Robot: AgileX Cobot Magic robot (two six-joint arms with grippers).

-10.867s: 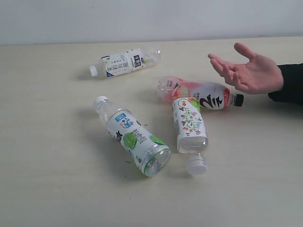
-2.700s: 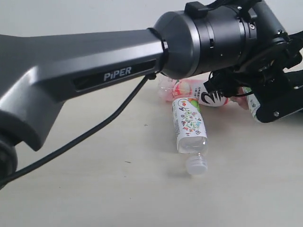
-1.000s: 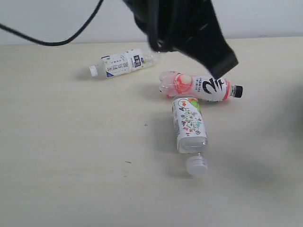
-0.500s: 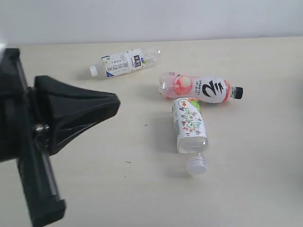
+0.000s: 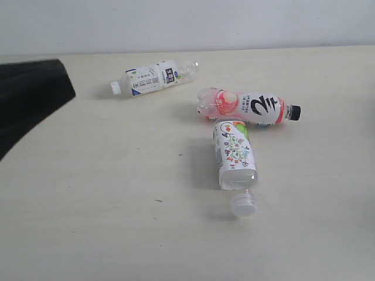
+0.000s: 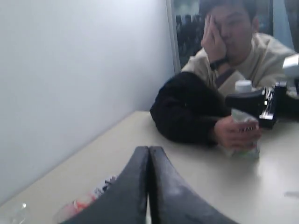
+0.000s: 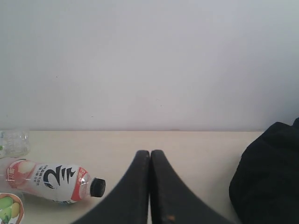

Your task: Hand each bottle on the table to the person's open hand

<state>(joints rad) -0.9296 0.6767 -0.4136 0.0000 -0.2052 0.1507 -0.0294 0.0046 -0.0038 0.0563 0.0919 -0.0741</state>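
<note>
While the left tool [image 6: 148, 155] and right tool [image 7: 150, 157] were both pressed together and empty, the blue-label bottle [image 5: 153, 77] lay upper centre on the worktop [image 5: 105, 205], the pink bottle [image 5: 249, 108] and floral bottle [image 5: 234, 153] right of centre. Jaws needed spreading first, then closing crosswise on one label.

Man in cream sweater [image 6: 261, 60] sitting in bkgd, w/ dark pane [image 6: 187, 28] behind him. White wall [image 5: 176, 23] running along far side.
</note>
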